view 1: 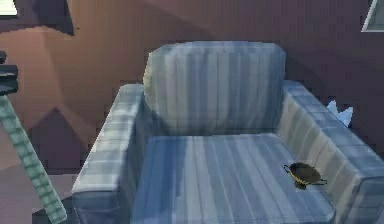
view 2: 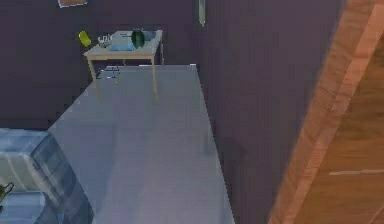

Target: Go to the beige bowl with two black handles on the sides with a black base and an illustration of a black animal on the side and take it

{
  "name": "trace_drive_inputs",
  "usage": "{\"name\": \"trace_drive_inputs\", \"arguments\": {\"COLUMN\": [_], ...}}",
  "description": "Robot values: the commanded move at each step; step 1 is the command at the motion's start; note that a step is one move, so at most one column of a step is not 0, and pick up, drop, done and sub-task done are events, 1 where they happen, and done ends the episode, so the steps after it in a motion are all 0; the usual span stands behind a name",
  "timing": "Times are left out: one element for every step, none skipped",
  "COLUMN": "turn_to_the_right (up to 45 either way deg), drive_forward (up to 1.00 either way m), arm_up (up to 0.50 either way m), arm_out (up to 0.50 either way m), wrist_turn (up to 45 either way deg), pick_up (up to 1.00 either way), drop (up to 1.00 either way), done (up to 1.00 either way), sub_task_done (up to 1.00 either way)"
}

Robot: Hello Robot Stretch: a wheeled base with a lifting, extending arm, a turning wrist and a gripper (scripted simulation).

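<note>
A small bowl-shaped thing (view 1: 304,175) with a dark inside, a paler outside and thin dark handles lies on the seat of a blue-grey striped armchair (view 1: 215,100), near the seat's right side in the forward view. That armchair's corner (view 2: 40,185) sits at the arm side view's bottom left. A dark sliver (view 2: 5,190) at that view's left edge lies on it; I cannot tell what it is.
A striped pale post (view 1: 30,165) leans at the forward view's left, with a dark object (view 1: 8,78) above it. Across a grey floor (view 2: 140,130), a small light table (view 2: 125,52) by the dark wall carries a yellow thing (view 2: 85,38) and a greenish thing (view 2: 137,38). An upright wood-coloured panel (view 2: 345,130) runs along the right.
</note>
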Motion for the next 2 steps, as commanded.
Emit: {"name": "trace_drive_inputs", "arguments": {"turn_to_the_right": [45.0,24.0], "drive_forward": [0.00,0.00], "arm_up": [0.00,0.00], "arm_out": [0.00,0.00], "wrist_turn": [0.0,0.0], "pick_up": [0.00,0.00], "drop": [0.00,0.00], "done": [0.00,0.00], "sub_task_done": [0.00,0.00]}}
